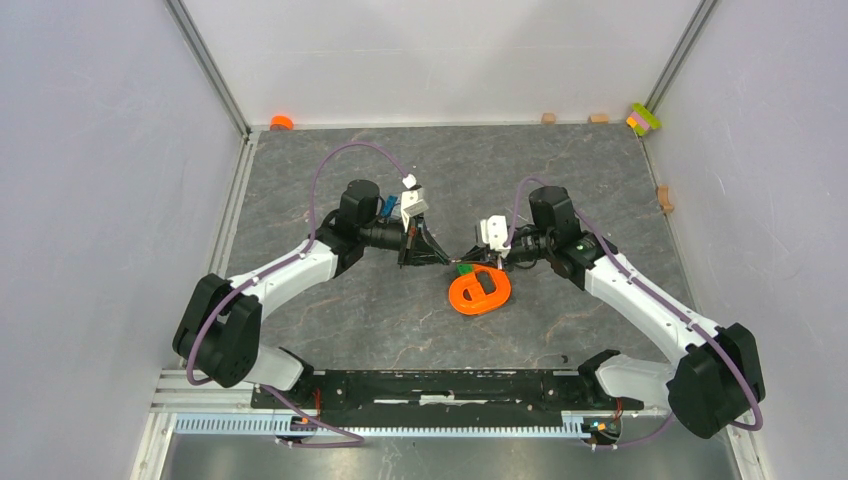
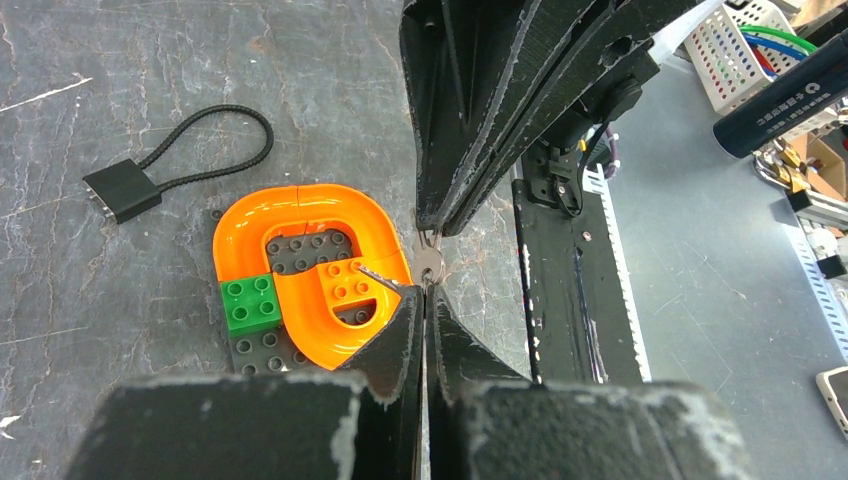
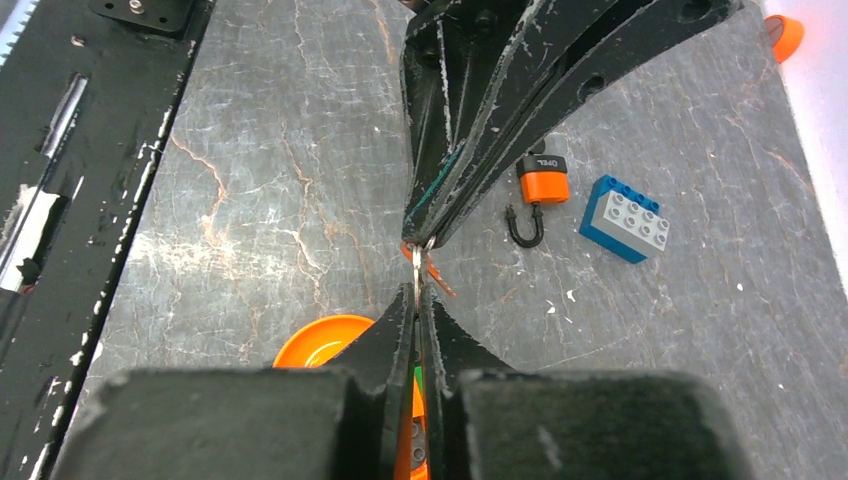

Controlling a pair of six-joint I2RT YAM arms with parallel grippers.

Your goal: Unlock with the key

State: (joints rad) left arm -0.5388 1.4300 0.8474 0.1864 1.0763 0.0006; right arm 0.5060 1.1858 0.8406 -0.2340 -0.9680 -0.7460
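Well, above the grey stone-look bench (image 1: 300, 180) the two arms stood tip to tip: left fingers (image 2: 390, 340) and right fingers (image 3: 385, 342) both pinched shut on the tiny key (image 2: 429, 263), blade slanting toward the orange ring-shaped plastic piece (image 2: 250, 215). A small orange padlock (image 3: 543, 184) lay nearer the left arm; the key's head was mostly hidden.

From above, the ring-shaped piece (image 1: 480, 292) lies mid-table on a brick plate (image 2: 262, 350). The left gripper (image 1: 443, 260) and right gripper (image 1: 466, 258) meet tip to tip at its 11 o'clock, the key (image 2: 375, 278) at their junction. In the left wrist view the cable lock (image 2: 120, 190) lies at the ring's 10 o'clock (well apart). In the right wrist view the padlock (image 3: 541, 185) sits at 9 o'clock of a brick (image 3: 625, 220).
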